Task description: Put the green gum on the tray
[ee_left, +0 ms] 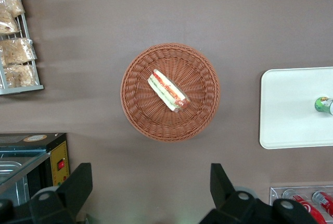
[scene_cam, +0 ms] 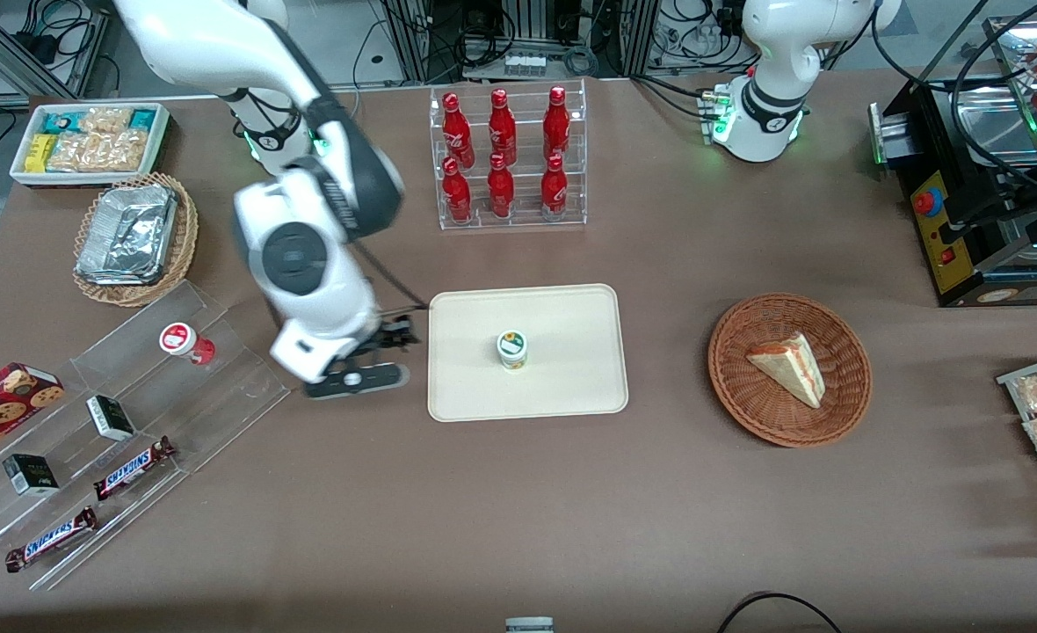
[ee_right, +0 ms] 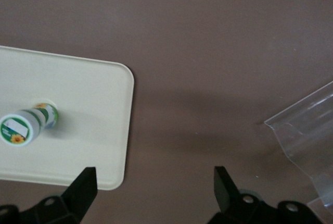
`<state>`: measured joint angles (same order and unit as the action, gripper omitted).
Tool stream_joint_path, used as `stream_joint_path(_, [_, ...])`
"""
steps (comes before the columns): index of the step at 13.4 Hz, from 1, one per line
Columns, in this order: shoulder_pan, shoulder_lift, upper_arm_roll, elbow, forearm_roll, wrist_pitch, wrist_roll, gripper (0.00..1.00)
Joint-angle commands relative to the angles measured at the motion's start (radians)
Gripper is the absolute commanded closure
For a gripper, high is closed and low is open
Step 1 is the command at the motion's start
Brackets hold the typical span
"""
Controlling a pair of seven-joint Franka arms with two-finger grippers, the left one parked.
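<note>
The green gum (scene_cam: 512, 349) stands upright near the middle of the cream tray (scene_cam: 571, 387). It also shows in the right wrist view (ee_right: 26, 125) on the tray (ee_right: 88, 109), and in the left wrist view (ee_left: 324, 104) on the tray (ee_left: 289, 109). My gripper (scene_cam: 369, 356) hangs above the bare table beside the tray's edge, toward the working arm's end, apart from the gum. In the right wrist view my gripper (ee_right: 155, 179) is open and empty, with brown table between the fingers.
A clear acrylic stepped rack (scene_cam: 123, 413) holds a red-lidded gum bottle (scene_cam: 186, 343), small boxes and Snickers bars. A rack of red bottles (scene_cam: 508, 158) stands farther from the camera. A wicker basket with a sandwich (scene_cam: 789, 367) lies toward the parked arm's end.
</note>
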<state>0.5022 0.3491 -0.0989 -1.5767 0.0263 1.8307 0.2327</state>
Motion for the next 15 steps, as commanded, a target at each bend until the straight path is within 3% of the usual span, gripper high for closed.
stream_joint_path(1, [-0.103,-0.09,0.01,-0.043,0.046,-0.072,-0.097,0.0])
stream_joint_path(6, [-0.356,-0.229,0.018,-0.095,0.046,-0.175,-0.242,0.0])
stream_joint_path(9, [-0.434,-0.283,0.018,-0.098,0.037,-0.223,-0.349,0.0])
stream_joint_path(15, [-0.481,-0.404,0.019,-0.092,-0.011,-0.387,-0.322,0.0])
